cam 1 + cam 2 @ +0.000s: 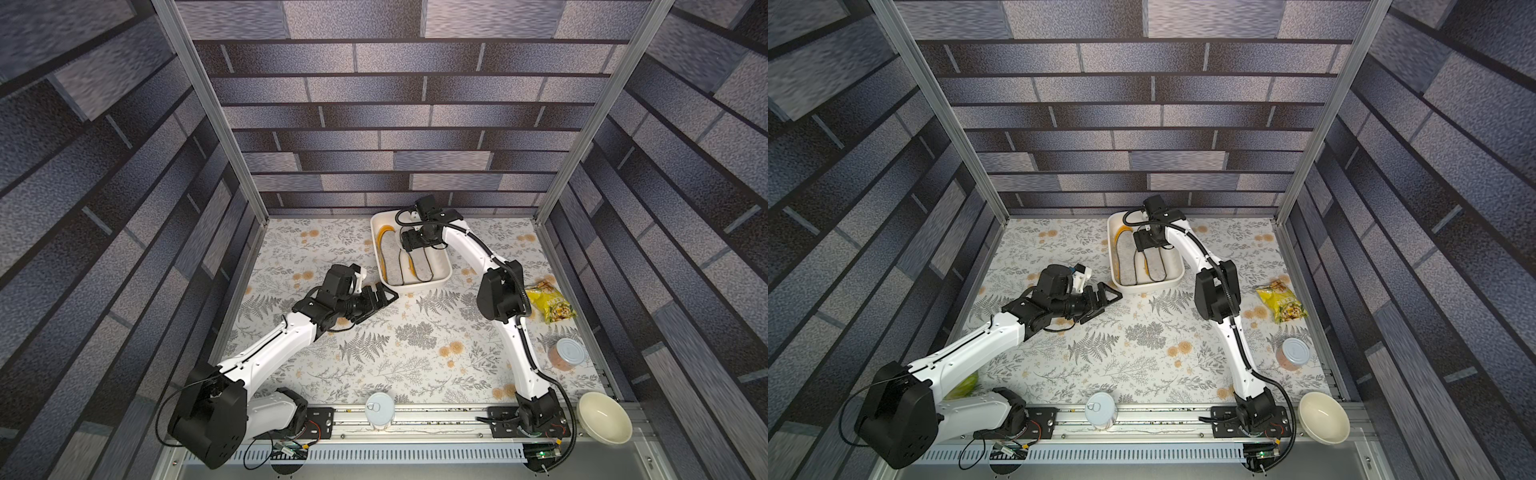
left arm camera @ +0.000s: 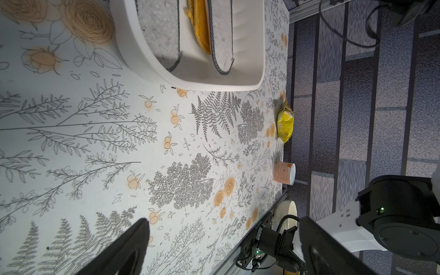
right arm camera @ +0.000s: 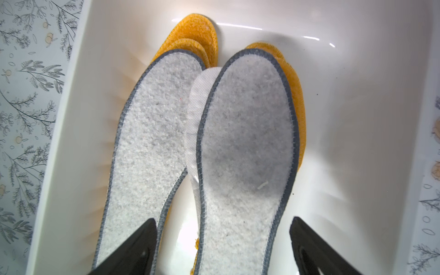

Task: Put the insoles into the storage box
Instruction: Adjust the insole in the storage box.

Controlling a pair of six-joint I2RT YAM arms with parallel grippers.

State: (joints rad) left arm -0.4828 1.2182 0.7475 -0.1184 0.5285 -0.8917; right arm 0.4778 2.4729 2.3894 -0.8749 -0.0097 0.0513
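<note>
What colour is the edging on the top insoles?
Dark grey edging around light grey felt insoles; clearest in the right wrist view.

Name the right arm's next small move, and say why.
Probably lift the right gripper up out of the storage box: its jaws stand open and empty above the grey felt insoles lying flat inside, and no insole shows on the table.
</note>
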